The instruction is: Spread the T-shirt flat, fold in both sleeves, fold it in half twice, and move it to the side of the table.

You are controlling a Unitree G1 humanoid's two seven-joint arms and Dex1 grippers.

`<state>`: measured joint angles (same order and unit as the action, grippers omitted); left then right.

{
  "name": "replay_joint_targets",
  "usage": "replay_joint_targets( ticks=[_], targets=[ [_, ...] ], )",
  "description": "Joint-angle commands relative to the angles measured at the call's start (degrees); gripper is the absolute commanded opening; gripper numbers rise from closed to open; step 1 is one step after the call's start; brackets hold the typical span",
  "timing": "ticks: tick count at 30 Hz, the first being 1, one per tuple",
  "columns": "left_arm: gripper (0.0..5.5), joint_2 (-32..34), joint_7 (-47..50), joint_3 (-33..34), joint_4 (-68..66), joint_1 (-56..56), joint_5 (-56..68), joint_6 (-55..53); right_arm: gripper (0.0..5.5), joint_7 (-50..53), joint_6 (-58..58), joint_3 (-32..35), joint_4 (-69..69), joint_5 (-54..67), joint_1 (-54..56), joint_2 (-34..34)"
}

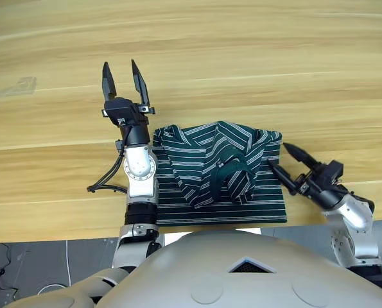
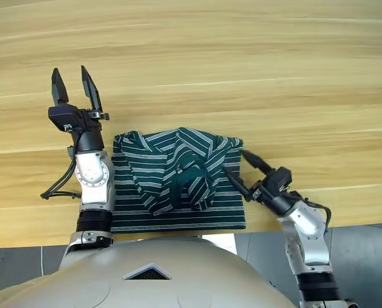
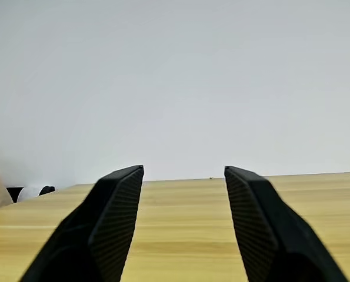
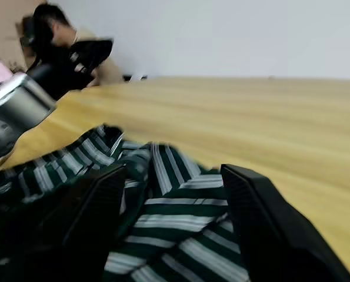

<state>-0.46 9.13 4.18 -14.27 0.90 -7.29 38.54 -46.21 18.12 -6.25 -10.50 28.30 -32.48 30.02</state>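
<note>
A dark green T-shirt with white stripes lies folded into a rough rectangle at the near edge of the wooden table, with a rumpled collar bunch on top. My left gripper stands open just left of the shirt's far left corner, fingers pointing away from me, holding nothing. My right gripper is open at the shirt's right edge, its fingertips a little above the cloth, nothing clamped. The right wrist view has the striped cloth close under its fingers.
Bare wood spreads far beyond and to both sides of the shirt. The table's near edge runs just under the shirt's hem, with dark floor and a cable below. A black cable loop hangs by my left forearm.
</note>
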Motion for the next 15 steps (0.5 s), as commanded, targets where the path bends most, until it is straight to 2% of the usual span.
replay_joint_targets(
  ticks=[1,15],
  targets=[
    [2.58,-0.1,0.3,-0.2,0.8,0.1,-0.2,-1.3,2.97,-0.1,-1.2,-0.5,-0.8,-3.4,-2.1,0.1],
    [2.58,-0.4,1.3,0.0,2.4,1.3,-0.6,-1.9,2.97,-2.3,-1.8,-4.2,-0.2,-6.1,-4.1,-2.1]
  ],
)
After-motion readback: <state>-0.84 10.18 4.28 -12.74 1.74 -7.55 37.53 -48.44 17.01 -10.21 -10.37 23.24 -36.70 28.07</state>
